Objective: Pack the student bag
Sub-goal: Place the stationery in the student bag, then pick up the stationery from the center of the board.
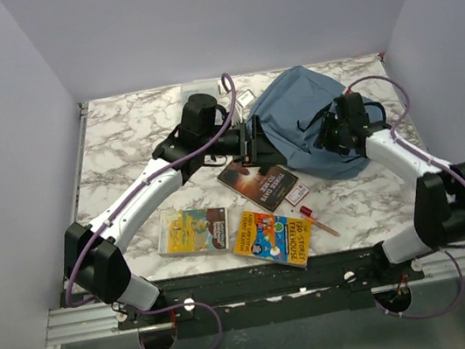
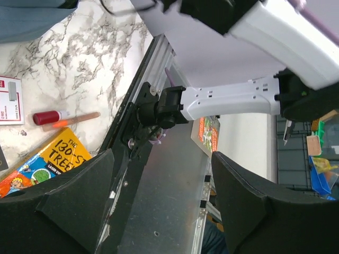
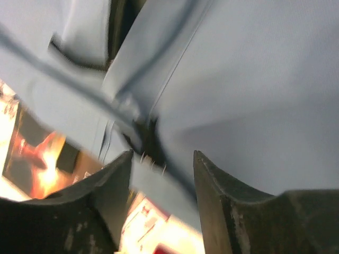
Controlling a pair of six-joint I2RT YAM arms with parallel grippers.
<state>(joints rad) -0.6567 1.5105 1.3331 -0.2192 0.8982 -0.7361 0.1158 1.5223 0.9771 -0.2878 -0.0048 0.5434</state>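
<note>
Packing appears to be at an early stage: the student bag (image 1: 297, 107), a soft dusty-blue fabric backpack with black straps, lies slumped at the far right of the white marbled desk (image 1: 119, 130), and whether anything is inside it cannot be told. Outside it lie a dark-covered book (image 1: 259, 183) just beside the bag, a yellow-and-green picture book (image 1: 193, 231), a yellow paperback (image 1: 273, 237), a small red-and-white card (image 1: 297, 192) and a red-capped marker (image 1: 319, 220); a clear plastic box (image 1: 197, 89) sits at the far edge. The left end effector (image 1: 251, 140), at the bag's left side, has its fingers wide apart with nothing between them. The right end effector (image 3: 161, 159), over the bag's fabric, has its fingers parted about a dark strap, not clamped as far as the blurred wrist view shows. By this judgement every loose item is yet to be loaded.
</note>
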